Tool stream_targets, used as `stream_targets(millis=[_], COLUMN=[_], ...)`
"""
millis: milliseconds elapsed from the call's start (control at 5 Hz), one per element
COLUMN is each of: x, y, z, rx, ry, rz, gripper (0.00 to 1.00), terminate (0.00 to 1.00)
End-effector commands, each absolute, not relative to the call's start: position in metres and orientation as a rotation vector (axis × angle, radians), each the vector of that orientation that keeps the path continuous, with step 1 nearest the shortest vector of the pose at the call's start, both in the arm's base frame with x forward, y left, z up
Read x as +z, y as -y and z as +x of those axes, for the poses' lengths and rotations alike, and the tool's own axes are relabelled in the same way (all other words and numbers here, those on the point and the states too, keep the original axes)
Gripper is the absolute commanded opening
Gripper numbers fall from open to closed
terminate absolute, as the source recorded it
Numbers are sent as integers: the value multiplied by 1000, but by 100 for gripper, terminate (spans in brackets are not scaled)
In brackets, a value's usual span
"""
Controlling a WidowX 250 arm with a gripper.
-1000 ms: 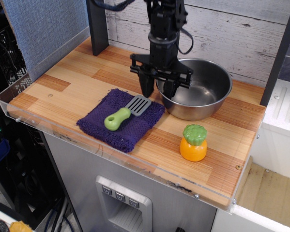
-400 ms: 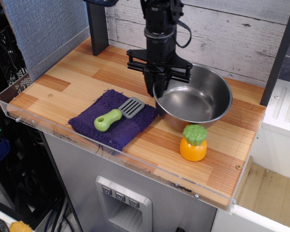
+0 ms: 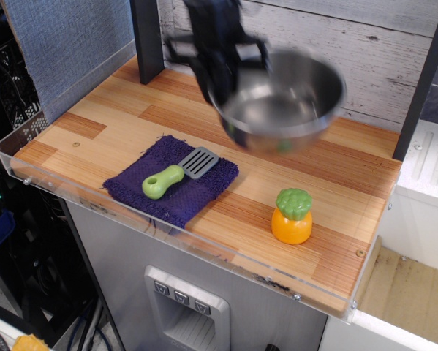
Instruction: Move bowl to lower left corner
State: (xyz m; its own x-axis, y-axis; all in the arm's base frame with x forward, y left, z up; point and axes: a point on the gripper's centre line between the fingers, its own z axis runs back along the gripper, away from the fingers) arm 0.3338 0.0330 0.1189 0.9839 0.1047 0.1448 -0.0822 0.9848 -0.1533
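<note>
The shiny steel bowl (image 3: 281, 102) hangs in the air above the back middle of the wood tabletop, tilted and motion-blurred. My black gripper (image 3: 217, 86) is shut on the bowl's left rim, one finger inside and one outside, and holds it up. The lower left corner (image 3: 28, 167) of the tabletop, edged with clear acrylic, lies far to the front left of the bowl.
A purple cloth (image 3: 171, 180) with a green-handled spatula (image 3: 176, 172) lies front left of centre. An orange toy with a green top (image 3: 292, 216) stands front right. A dark post (image 3: 147, 40) and white plank wall stand at the back.
The gripper has lifted the bowl off the table and carried it up and slightly back. The cloth and spatula slid left earlier and now rest still.
</note>
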Motion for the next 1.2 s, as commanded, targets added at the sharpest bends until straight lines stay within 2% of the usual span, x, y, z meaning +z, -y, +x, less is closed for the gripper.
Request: stream_targets(millis=[0, 200, 400, 600, 800, 1000], x=[174, 175, 167, 156, 133, 113], y=[-114, -161, -209, -244, -261, -262], z=[250, 218, 208, 215, 232, 246], rx=[160, 206, 261, 313, 349, 358], ry=[185, 147, 128, 124, 98, 74], rz=[-156, -101, -47, -7, 20, 33], gripper=[0, 0, 0, 0, 0, 0], terminate=[0, 0, 0, 0, 0, 0])
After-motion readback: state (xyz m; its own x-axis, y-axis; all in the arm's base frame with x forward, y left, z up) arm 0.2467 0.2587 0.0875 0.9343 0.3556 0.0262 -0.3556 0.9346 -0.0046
